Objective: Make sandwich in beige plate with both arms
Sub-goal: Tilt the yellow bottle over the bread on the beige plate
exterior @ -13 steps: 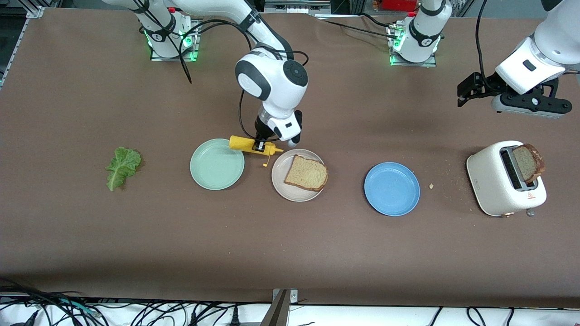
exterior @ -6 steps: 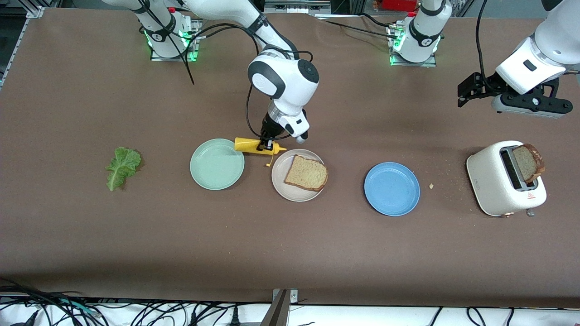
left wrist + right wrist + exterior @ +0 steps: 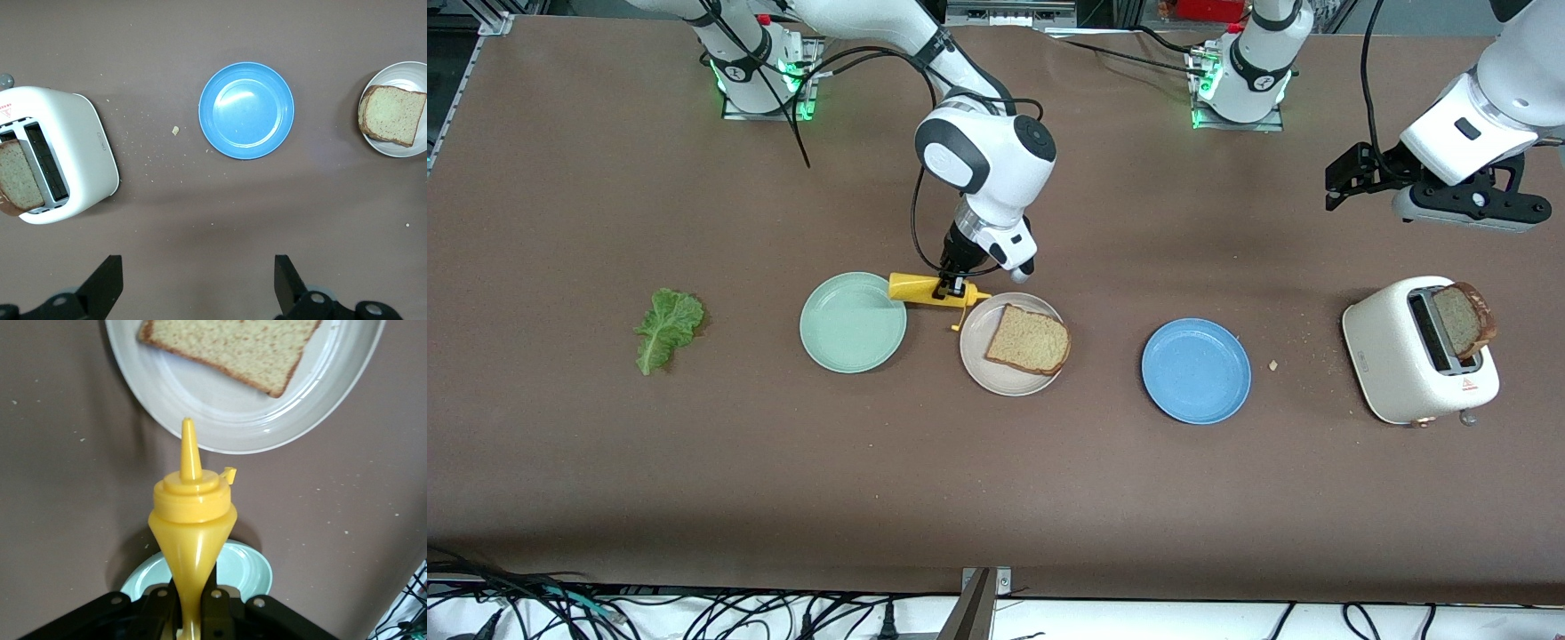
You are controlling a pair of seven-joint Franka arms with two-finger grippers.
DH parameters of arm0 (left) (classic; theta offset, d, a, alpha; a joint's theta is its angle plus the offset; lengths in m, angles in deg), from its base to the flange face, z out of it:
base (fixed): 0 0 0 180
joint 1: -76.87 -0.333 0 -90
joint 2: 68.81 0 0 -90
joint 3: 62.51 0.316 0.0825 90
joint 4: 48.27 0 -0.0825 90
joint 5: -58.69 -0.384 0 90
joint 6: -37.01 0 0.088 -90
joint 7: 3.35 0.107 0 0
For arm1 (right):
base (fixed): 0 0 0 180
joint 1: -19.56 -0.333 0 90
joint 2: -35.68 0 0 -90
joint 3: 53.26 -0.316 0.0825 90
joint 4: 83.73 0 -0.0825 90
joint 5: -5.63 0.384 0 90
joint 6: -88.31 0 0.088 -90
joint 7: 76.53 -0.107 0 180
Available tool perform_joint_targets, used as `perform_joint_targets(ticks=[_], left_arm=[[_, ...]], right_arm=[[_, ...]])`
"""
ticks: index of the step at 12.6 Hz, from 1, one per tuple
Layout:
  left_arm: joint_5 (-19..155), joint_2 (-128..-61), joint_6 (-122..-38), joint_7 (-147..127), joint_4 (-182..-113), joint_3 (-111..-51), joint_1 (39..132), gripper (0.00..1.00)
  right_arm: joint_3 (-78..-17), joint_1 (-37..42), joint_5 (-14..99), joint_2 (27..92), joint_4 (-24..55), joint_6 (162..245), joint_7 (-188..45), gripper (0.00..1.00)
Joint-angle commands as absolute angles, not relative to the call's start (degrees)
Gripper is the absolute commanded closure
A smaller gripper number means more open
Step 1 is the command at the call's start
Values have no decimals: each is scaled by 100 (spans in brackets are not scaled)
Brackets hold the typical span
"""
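Both arms have glossy white housings with rounded joints. The right arm [image 3: 983, 164] carries dark grey joint caps, a black wrist section and looped black cables. The left arm [image 3: 1467, 124] shows a small black rectangular marking and a black bracket. Each base [image 3: 1240, 84] has black collars and green indicator lights.

right hand [image 3: 950, 291] grips yellow bottle [image 3: 925, 290] over beige plate [image 3: 983, 366] rim; bread slice [image 3: 1029, 340] on plate.
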State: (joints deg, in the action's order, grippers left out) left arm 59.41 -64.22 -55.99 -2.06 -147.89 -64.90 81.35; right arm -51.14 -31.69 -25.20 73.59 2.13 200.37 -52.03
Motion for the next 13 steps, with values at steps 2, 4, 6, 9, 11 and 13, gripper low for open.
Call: perform_joint_targets(ticks=[2,4,6,9,11,13], left_arm=[[6036,-6486,-5580,-150,-14671,-6489,8092,0],[6036,-6486,-5580,-150,-14662,-6480,8091,0],[6036,-6486,-5580,-150,-14671,-6480,8091,0],[6036,-6486,-5580,-141,-14662,-6480,8091,0],[6036,-6486,-5580,-150,-14662,-6480,8100,0],[6036,-6486,-5580,-150,-14671,-6471,8092,0]], right_arm=[[-5080,-3203,-2400,7400,-172,19695,-5218,88],[-5089,-3133,-2189,7357,-208,19703,-5209,88],[-5098,-2967,-1777,7146,-199,19747,-5165,88],[-5124,-2773,-1460,6970,-181,19782,-5139,88],[-5115,-2606,-995,6830,-146,19791,-4955,88],[-5124,-2308,-530,6698,-137,19826,-4701,88]])
